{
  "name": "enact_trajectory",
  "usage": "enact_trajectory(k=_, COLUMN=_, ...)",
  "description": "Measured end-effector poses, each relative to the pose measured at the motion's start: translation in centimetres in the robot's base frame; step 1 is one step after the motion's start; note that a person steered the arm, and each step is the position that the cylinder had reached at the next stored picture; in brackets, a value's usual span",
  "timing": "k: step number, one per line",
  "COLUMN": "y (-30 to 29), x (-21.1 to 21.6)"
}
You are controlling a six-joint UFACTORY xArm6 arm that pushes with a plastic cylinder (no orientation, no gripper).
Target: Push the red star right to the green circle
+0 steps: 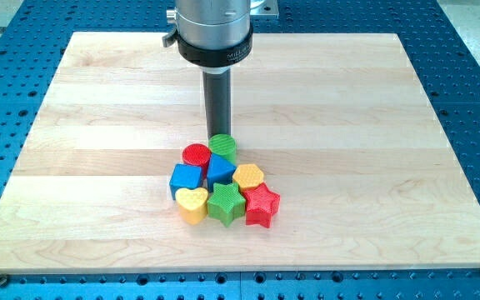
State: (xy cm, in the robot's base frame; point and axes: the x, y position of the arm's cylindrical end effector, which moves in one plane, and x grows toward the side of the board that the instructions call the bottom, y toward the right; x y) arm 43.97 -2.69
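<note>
The red star [262,206] sits at the lower right of a tight cluster of blocks near the board's middle. The green circle [223,147] is at the cluster's top, up and to the left of the star. Between them lie a yellow hexagon [248,177] and a blue triangular block [218,171]. My tip [217,133] stands just above the green circle, at its top edge; the circle hides its very end.
Also in the cluster are a red circle [196,154], a blue cube [186,178], a yellow heart [192,204] and a green star [224,202]. The wooden board [73,167] lies on a blue perforated table.
</note>
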Motion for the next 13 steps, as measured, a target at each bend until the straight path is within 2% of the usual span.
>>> enact_trajectory(k=4, y=2.6, x=-1.1)
enact_trajectory(k=5, y=6.9, x=3.0)
enact_trajectory(k=6, y=14.9, x=6.7)
enact_trajectory(k=7, y=18.1, x=13.4)
enact_trajectory(k=8, y=15.1, x=17.8)
enact_trajectory(k=10, y=8.6, x=16.3)
enact_trajectory(k=13, y=7.2, x=11.4)
